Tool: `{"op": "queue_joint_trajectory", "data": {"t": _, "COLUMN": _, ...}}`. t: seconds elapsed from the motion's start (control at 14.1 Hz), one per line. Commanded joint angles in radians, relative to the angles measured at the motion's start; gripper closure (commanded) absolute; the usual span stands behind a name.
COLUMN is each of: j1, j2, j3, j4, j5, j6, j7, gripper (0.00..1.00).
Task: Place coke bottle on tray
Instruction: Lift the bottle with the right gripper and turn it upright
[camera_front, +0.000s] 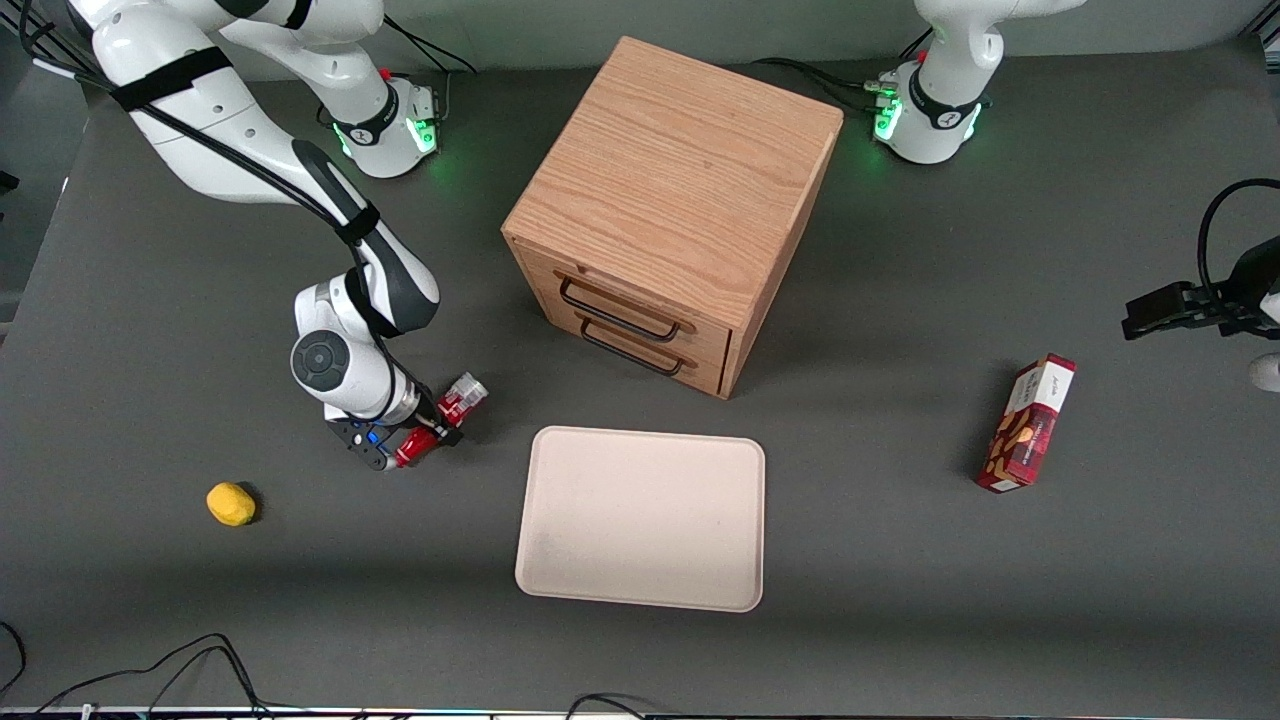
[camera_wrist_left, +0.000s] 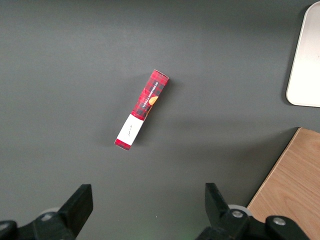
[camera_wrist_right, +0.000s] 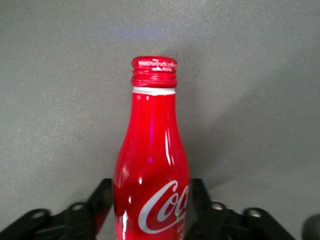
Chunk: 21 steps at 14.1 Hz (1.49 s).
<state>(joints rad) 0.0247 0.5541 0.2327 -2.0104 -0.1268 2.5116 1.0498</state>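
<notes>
Coke bottle (camera_wrist_right: 152, 170) being gripped in the right arm's hand (camera_front: 405, 447) beside the tray (camera_front: 642, 517); tray bare, transfer and release outstanding

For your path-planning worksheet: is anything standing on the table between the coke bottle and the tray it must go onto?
Nothing visible does. The coke bottle lies in the end effector, with a finger on each side of its body, beside the tray. Only bare table separates them. The wooden drawer cabinet stands farther from the front camera, off that line, and the lemon lies away from the tray.

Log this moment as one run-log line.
claw: closing on coke bottle | bottle: beside tray, not on it | tray: bare
</notes>
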Motion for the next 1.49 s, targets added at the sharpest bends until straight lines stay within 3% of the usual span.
{"op": "queue_joint_trajectory", "data": {"t": 0.0, "j1": -0.008, "j2": 0.001, "j3": 0.007, "j4": 0.01, "j5": -0.028, "j6": 0.006, "j7": 0.035, "gripper": 0.85}}
{"op": "queue_joint_trajectory", "data": {"t": 0.07, "j1": -0.008, "j2": -0.002, "j3": 0.007, "j4": 0.012, "j5": -0.028, "j6": 0.004, "j7": 0.032, "gripper": 0.97}}
{"op": "queue_joint_trajectory", "data": {"t": 0.14, "j1": -0.008, "j2": -0.01, "j3": 0.007, "j4": 0.015, "j5": -0.028, "j6": 0.003, "j7": 0.023, "gripper": 1.0}}
{"op": "queue_joint_trajectory", "data": {"t": 0.28, "j1": -0.011, "j2": -0.048, "j3": 0.007, "j4": 0.031, "j5": -0.03, "j6": -0.013, "j7": -0.005, "gripper": 1.0}}
{"op": "queue_joint_trajectory", "data": {"t": 0.42, "j1": -0.012, "j2": -0.085, "j3": 0.005, "j4": 0.102, "j5": -0.027, "j6": -0.129, "j7": -0.066, "gripper": 1.0}}
{"op": "queue_joint_trajectory", "data": {"t": 0.99, "j1": -0.002, "j2": -0.051, "j3": 0.043, "j4": 0.674, "j5": -0.001, "j6": -0.649, "j7": -0.299, "gripper": 1.0}}
{"op": "queue_joint_trajectory", "data": {"t": 1.42, "j1": 0.026, "j2": 0.191, "j3": 0.204, "j4": 1.025, "j5": -0.007, "j6": -0.657, "j7": -0.508, "gripper": 1.0}}
